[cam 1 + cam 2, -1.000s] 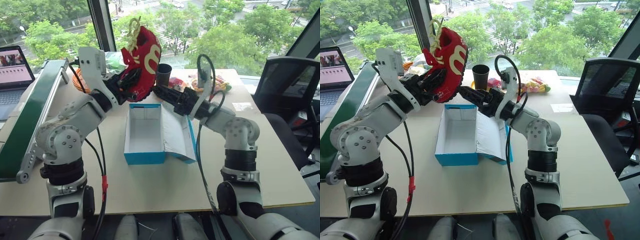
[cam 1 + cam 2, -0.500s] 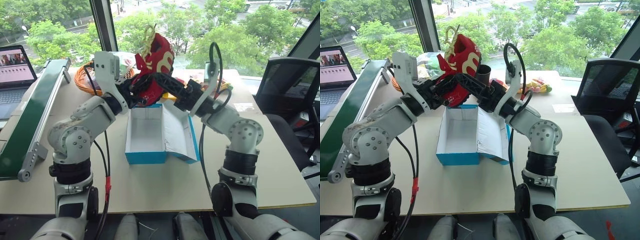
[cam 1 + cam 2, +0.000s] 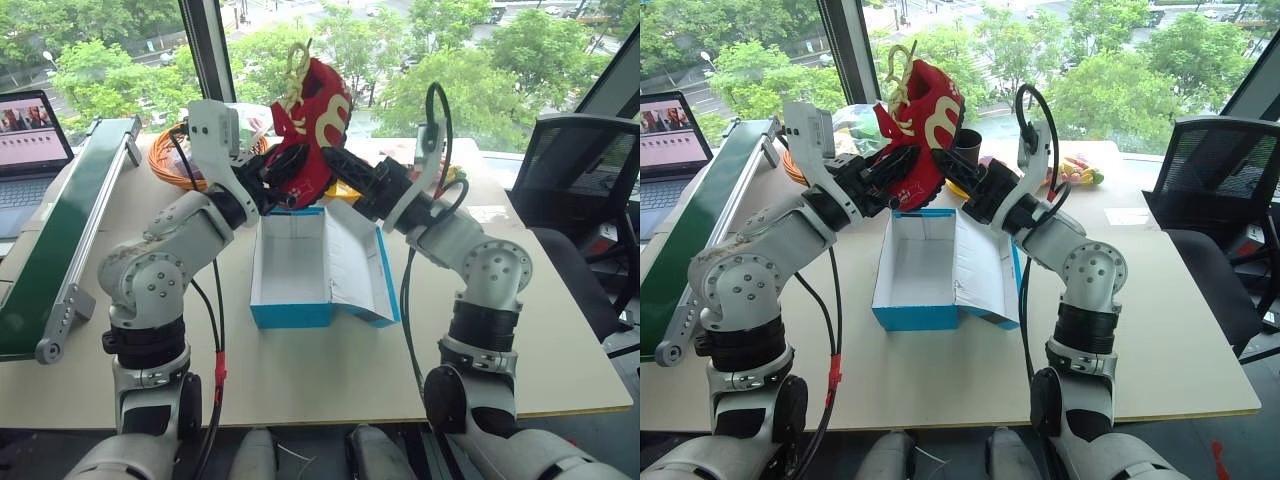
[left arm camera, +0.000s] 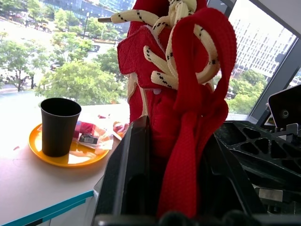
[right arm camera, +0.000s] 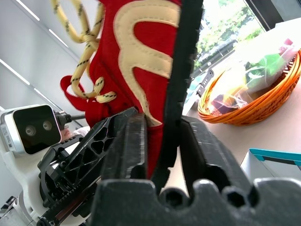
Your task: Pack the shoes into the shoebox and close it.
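Both grippers are now meeting on the red shoe [image 3: 312, 125], held in the air above the 12 o'clock end of the open blue shoebox [image 3: 290, 265]. A second ago the right gripper [image 3: 330, 160] was already close by the shoe's edge; now its fingers [image 5: 136, 141] are pinching the shoe's sole edge, closed down to a narrow gap. The left gripper [image 3: 283, 172], clamped tight on the shoe a second ago, is standing partly open, the red fabric and cream laces [image 4: 181, 56] still lying between its fingers [image 4: 129, 179]; whether it is still bearing on the shoe cannot be told. The shoe is standing toe-up, its cream curved marking facing the camera. The shoebox is resting on the worktop [image 3: 330, 370], white inside and empty, its lid [image 3: 355, 265] lying open at 3 o'clock. A black cup [image 4: 59, 125] is standing on a yellow plate [image 4: 70, 157] beyond the box. No readable writing is showing.
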